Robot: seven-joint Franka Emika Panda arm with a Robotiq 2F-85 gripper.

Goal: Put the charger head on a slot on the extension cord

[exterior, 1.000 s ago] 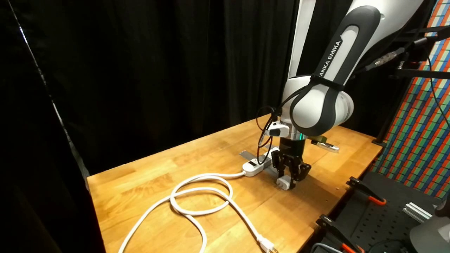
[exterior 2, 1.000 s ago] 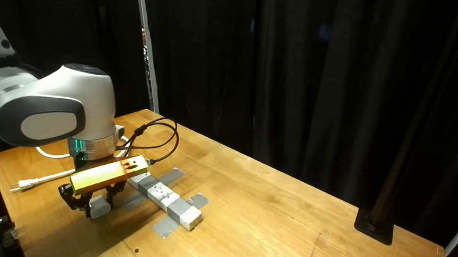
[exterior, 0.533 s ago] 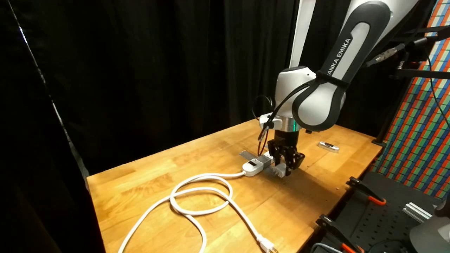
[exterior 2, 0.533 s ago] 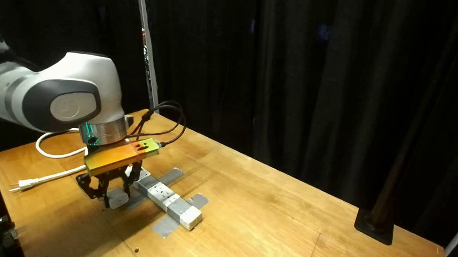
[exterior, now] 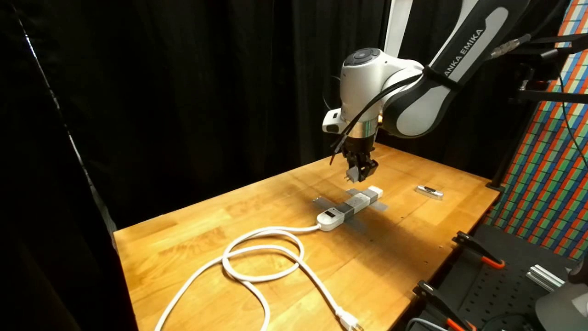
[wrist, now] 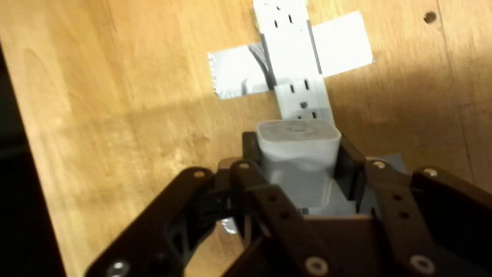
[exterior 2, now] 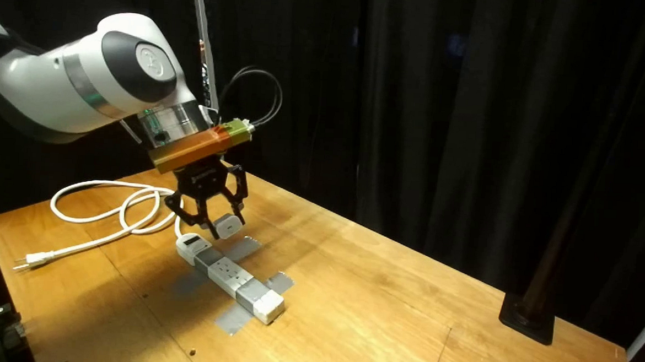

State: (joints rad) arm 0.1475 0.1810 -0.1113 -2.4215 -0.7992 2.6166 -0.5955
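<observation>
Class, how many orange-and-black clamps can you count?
2 in an exterior view, along the edge of the table: a farther clamp and a nearer clamp. More may be hidden.

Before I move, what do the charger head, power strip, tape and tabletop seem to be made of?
The charger head looks like smooth whitish plastic: even faces, rounded corners. The power strip is likely plastic too, white, with moulded-looking socket holes. The tape seems silvery duct tape, shiny, creased and ragged at one end. The tabletop shows grain, so probably wood, perhaps varnished.
</observation>
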